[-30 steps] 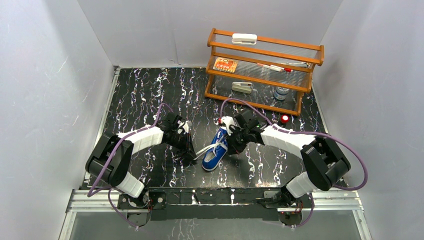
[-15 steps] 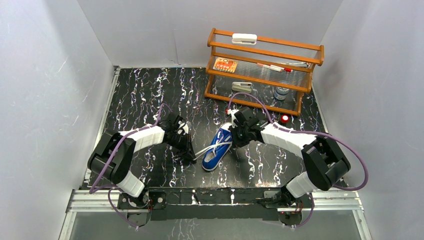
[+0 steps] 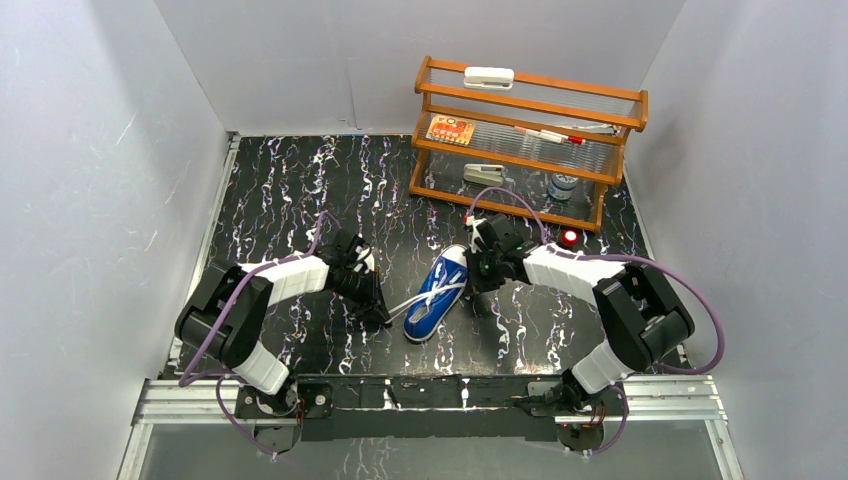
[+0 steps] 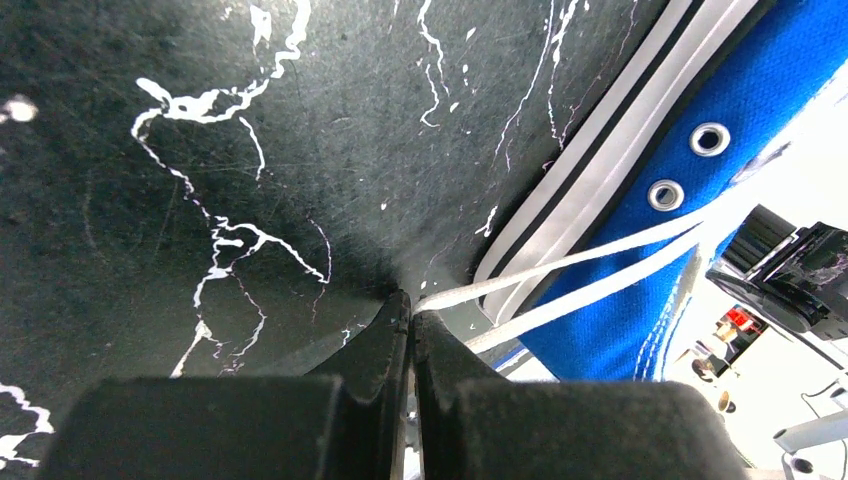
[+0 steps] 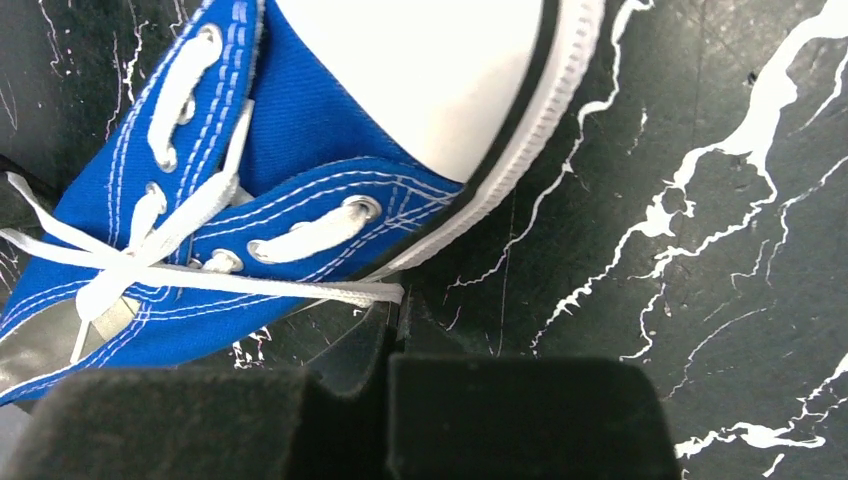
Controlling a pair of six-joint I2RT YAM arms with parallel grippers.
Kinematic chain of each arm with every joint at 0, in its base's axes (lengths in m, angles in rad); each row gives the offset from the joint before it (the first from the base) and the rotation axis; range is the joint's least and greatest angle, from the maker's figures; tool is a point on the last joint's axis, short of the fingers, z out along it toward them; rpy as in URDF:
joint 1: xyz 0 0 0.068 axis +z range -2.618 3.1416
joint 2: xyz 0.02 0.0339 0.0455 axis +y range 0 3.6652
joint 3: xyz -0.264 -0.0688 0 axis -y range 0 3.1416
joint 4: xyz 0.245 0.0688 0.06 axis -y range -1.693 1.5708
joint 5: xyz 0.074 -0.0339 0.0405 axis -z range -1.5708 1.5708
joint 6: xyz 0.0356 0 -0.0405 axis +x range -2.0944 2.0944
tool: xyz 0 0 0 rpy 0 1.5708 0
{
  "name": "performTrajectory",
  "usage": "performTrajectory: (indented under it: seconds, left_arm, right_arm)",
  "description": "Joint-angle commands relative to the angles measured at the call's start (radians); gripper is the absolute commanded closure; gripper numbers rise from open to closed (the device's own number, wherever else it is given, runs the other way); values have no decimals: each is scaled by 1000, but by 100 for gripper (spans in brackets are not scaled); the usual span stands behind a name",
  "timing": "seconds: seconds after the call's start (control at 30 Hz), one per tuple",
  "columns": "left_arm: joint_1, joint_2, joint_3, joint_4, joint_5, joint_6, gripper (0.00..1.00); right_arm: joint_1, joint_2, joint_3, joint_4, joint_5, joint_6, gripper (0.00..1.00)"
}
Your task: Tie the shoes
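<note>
1. Sneaker, small, blue canvas, white toe cap, lies on the black marbled surface between your arms; light, likely to slide under a tug
2. Take its soft white laces: left end effector and right end effector are each pinched shut on a strand
3. Wooden shelf rack and small red object stand behind it, well apart

Small blue canvas sneaker sat on its sole on the black marbled counter, white toe cap pointing away and slightly right, long white laces tied in a bow and drawn straight out to both sides.
</note>
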State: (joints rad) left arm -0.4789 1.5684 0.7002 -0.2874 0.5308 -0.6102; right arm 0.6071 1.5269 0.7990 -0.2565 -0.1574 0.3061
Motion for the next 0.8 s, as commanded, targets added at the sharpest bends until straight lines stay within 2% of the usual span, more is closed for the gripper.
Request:
performTrajectory:
  seconds: [0.0, 0.27, 0.37, 0.4, 0.43, 0.5, 0.53, 0.63, 0.67, 0.7, 0.77]
  left_arm:
    - [9, 4, -40, -103, -87, 18, 100]
    - [10, -24, -57, -88, -106, 10, 100]
    - [10, -30, -18, -101, -98, 33, 100]
    - [10, -34, 2, -120, -110, 38, 97]
    - [9, -45, 23, -142, -131, 42, 86]
    - [10, -91, 68, -197, -196, 41, 68]
    - [10, -117, 87, -220, -229, 43, 62]
    - [9, -199, 144, -300, -363, 29, 44]
    - [10, -224, 161, -321, -400, 24, 23]
    - [9, -244, 176, -340, -424, 19, 16]
    - [10, -275, 203, -364, -440, 18, 15]
  right_arm:
    - [-56, 10, -41, -1, 70, 40, 100]
    - [-73, -5, -57, 18, 55, 22, 100]
    - [-72, -26, -33, 29, -23, -18, 100]
    - [-73, -31, -17, 19, -54, -31, 100]
    - [-73, -31, 4, -3, -86, -49, 100]
    - [-72, -37, 46, -74, -112, -62, 79]
    - [-73, -45, 64, -109, -118, -69, 67]
    - [-72, -110, 96, -215, -102, -87, 43]
    - [-73, -141, 101, -245, -92, -95, 35]
    - [-72, -170, 105, -268, -80, -104, 28]
    - [-73, -219, 103, -297, -59, -117, 20]
